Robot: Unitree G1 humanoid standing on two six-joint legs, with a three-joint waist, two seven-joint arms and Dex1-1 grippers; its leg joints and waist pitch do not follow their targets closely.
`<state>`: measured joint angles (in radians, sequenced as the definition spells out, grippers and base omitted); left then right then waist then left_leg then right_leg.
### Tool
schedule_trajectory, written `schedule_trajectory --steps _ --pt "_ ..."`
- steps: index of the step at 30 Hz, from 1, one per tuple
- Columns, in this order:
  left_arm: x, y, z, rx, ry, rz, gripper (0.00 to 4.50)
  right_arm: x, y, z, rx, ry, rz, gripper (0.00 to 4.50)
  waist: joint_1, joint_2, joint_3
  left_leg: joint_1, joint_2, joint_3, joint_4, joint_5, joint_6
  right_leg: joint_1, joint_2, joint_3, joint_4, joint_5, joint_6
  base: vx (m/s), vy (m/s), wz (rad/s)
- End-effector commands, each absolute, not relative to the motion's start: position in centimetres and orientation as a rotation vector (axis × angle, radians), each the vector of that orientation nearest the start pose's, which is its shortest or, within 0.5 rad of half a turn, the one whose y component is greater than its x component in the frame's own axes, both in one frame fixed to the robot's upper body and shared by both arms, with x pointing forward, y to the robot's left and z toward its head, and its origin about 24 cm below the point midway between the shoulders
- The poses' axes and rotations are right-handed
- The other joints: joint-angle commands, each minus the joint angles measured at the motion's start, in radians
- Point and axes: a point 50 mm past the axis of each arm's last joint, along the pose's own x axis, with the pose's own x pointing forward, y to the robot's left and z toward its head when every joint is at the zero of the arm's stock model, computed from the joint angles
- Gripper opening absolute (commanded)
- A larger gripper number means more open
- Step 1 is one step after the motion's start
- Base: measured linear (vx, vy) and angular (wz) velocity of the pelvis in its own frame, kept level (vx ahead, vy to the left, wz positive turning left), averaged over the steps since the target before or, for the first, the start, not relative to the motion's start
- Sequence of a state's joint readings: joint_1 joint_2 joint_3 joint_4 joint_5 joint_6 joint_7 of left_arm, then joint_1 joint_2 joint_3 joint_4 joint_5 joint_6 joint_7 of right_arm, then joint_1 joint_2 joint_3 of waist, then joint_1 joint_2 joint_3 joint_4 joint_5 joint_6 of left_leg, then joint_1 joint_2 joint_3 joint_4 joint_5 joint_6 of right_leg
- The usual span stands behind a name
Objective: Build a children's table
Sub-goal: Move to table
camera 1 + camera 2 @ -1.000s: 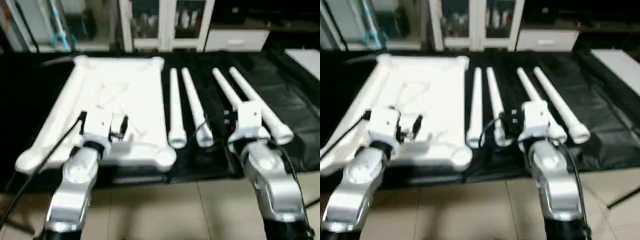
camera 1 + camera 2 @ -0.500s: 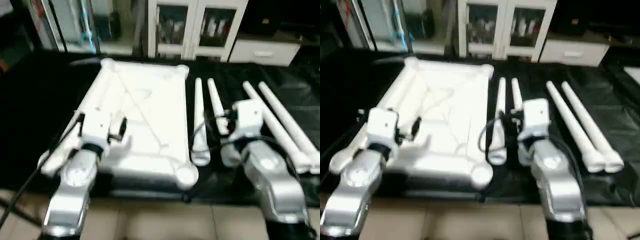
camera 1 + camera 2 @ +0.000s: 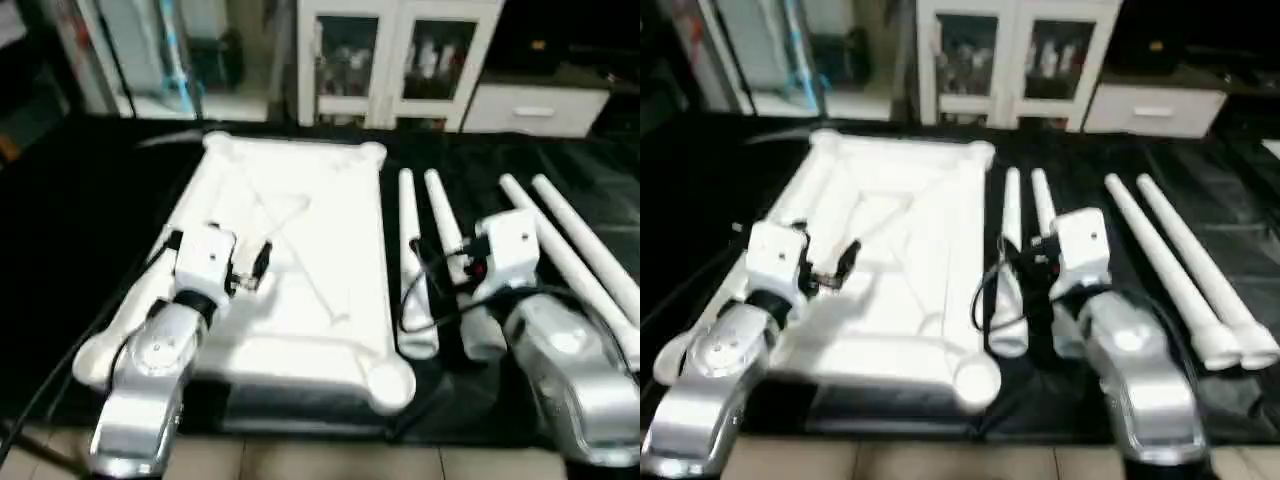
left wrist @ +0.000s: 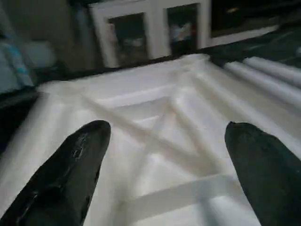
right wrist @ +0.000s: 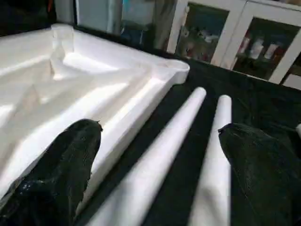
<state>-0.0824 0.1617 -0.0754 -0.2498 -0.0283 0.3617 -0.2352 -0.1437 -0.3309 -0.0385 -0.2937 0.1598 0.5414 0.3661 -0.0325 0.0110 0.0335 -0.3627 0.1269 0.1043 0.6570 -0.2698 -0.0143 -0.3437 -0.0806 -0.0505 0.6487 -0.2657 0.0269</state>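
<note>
Both grippers' jaws are spread wide and empty. The nearest leg (image 3: 1008, 262) is seen just ahead of the right gripper (image 5: 155, 155) — its long axis running away from the robot — beside the upturned children's table top (image 3: 300, 260).

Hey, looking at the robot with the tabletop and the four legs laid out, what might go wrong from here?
1. The two legs nearest the tabletop lie close together; the open right gripper hovering above them might catch both or nudge one into rolling.
2. The tabletop's near corner socket sits by the black table's front edge; a push from the open left gripper over its ribs might slide it off.
</note>
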Motion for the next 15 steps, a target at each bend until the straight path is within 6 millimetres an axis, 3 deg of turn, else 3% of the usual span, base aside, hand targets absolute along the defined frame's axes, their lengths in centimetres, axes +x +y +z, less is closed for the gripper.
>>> schedule_trajectory --steps 1,2,3,4,5,7,8,10,12,14,15 --pt "25.9 13.7 7.8 0.111 0.074 -0.39 4.39 27.1 -17.6 11.3 -0.151 0.086 0.468 4.5 0.024 -0.032 -0.078 -0.031 0.045 -0.021 -0.051 0.459 0.21 0.069 -0.064 0.046 -0.013 0.724 -0.227 0.0 0.0 0.0" --pt "25.7 13.6 7.8 0.082 0.067 -0.416 4.39 27.1 -17.6 11.5 -0.147 0.079 0.521 4.5 0.028 -0.024 -0.074 -0.016 0.055 -0.024 -0.053 0.486 0.186 0.05 -0.055 0.041 -0.015 0.71 -0.229 0.0 0.0 0.0" --pt "25.7 13.6 7.8 0.077 0.066 -0.421 4.39 27.1 -17.6 11.5 -0.146 0.079 0.539 4.5 0.031 -0.021 -0.073 -0.011 0.058 -0.022 -0.052 0.458 0.173 0.046 -0.056 0.04 -0.018 0.66 -0.238 0.0 0.0 0.0" --pt "25.7 13.6 7.8 0.071 0.067 -0.431 4.39 27.0 -17.6 11.6 -0.151 0.079 0.583 4.5 0.035 -0.02 -0.065 -0.004 0.07 -0.02 -0.061 0.381 0.158 0.036 -0.055 0.041 -0.032 0.538 -0.259 0.0 0.0 0.0" --pt "25.6 13.6 7.9 0.059 0.067 -0.469 4.39 26.9 -17.5 11.7 -0.151 0.082 0.632 4.5 0.041 -0.012 -0.055 -0.003 0.078 -0.017 -0.071 0.264 0.151 0.033 -0.06 0.04 -0.044 0.382 -0.283 0.0 0.0 0.0" --pt "25.6 13.5 7.9 0.055 0.069 -0.504 4.39 26.8 -17.5 11.8 -0.145 0.089 0.676 4.5 0.047 -0.016 -0.044 0.006 0.089 -0.012 -0.083 0.103 0.132 0.025 -0.063 0.042 -0.06 0.201 -0.303 -0.058 0.014 0.0" --pt "25.5 13.3 8.1 0.056 0.074 -0.579 4.39 26.5 -17.6 11.9 -0.147 0.095 0.745 4.5 0.053 -0.021 -0.038 0.007 0.094 -0.007 -0.093 0.011 0.112 0.025 -0.065 0.043 -0.068 0.108 -0.299 -0.066 0.015 0.0" --pt "25.5 13.1 8.2 0.084 0.084 -0.651 4.39 26.2 -18.0 11.8 -0.139 0.112 0.79 4.5 0.059 -0.02 -0.032 0.008 0.097 -0.002 -0.103 -0.069 0.081 0.023 -0.067 0.046 -0.075 0.029 -0.285 -0.076 0.013 -0.01" --pt "25.5 12.8 8.3 0.107 0.096 -0.727 4.39 25.8 -18.5 11.5 -0.128 0.14 0.841 4.5 0.067 -0.004 -0.025 0.017 0.099 0.003 -0.118 -0.208 0.006 0.012 -0.066 0.051 -0.084 -0.097 -0.25 -0.075 0.01 0.02" --pt "25.4 12.3 8.3 0.116 0.115 -0.815 4.39 25.4 -18.9 11.2 -0.125 0.164 0.886 4.5 0.064 -0.008 -0.018 0.018 0.098 0.007 -0.126 -0.299 -0.049 0.006 -0.066 0.055 -0.096 -0.184 -0.218 -0.062 0.012 0.02" --pt "25.3 12.0 8.3 0.12 0.131 -0.862 4.39 25.3 -19.1 11.1 -0.126 0.177 0.904 4.5 0.064 -0.006 -0.016 0.02 0.096 0.008 -0.128 -0.326 -0.059 0.003 -0.067 0.056 -0.099 -0.221 -0.209 -0.055 0.019 -0.01"
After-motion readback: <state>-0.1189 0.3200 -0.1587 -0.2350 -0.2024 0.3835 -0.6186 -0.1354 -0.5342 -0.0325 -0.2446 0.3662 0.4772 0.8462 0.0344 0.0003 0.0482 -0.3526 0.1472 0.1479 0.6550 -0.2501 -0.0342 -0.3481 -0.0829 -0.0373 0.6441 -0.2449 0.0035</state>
